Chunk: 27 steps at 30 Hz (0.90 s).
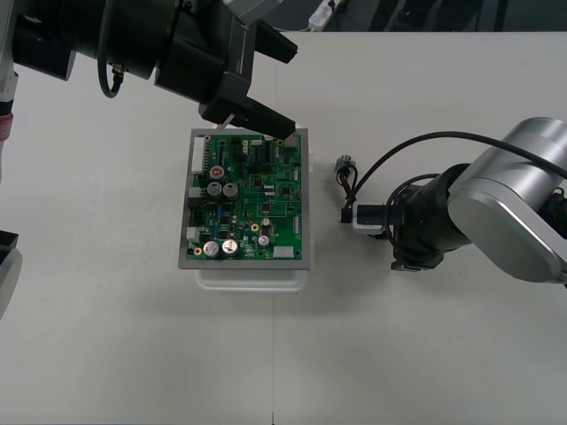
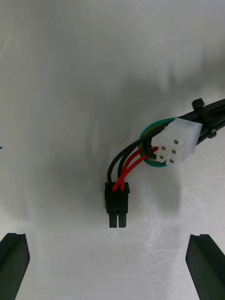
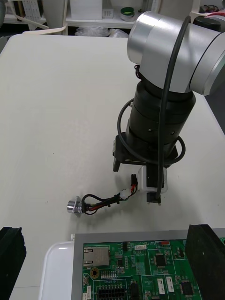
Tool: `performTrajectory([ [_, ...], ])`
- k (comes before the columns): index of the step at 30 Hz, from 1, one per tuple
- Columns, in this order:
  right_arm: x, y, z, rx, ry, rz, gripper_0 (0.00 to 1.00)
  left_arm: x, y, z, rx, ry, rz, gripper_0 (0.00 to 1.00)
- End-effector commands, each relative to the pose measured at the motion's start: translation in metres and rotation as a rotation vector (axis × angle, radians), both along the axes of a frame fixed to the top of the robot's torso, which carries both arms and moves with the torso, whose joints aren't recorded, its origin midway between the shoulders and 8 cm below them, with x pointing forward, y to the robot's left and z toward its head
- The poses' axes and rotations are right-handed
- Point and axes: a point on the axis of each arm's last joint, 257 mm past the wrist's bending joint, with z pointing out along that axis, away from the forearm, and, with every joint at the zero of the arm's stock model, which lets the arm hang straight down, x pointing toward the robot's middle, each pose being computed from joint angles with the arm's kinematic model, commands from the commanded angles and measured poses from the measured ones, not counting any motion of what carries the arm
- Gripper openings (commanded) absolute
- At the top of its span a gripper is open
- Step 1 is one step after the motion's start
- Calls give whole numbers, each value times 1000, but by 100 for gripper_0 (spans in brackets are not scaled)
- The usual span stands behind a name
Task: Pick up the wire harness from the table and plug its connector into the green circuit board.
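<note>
Right gripper [image 1: 361, 217] is hanging spread wide over the harness [image 1: 345, 188], grasping nothing, to the right of the board [image 1: 248, 199]. Its wrist view is showing what the front view is not: flat black fingers [image 2: 206, 267] standing far apart on either side of a small ribbed black plug [image 2: 116, 208], thin glossy red, black and green wires looping up to a white square block [image 2: 176, 145], all lying on the matte pale table [image 2: 56, 93]. Left wrist view is revealing the harness's other end, a round metal socket [image 3: 73, 206] with a flange, resting near the board's edge. Left gripper [image 1: 288, 88] is hovering released over the board's far edge. Below the green board, a white base [image 1: 252, 276] is peeking out.
</note>
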Motion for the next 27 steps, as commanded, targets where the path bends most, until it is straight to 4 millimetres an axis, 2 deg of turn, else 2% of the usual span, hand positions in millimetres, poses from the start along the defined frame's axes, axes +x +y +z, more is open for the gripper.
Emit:
performTrajectory([
  [1, 6, 15, 7, 8, -28, -14, 98, -19, -16, 12, 27, -2, -44, 100],
  [11, 8, 13, -1, 5, -16, -46, 98, -21, -15, 5, 50, 1, -56, 100],
  [27, 9, 16, -8, -19, -30, -59, 98, -16, -7, 4, 66, -16, -40, 100],
])
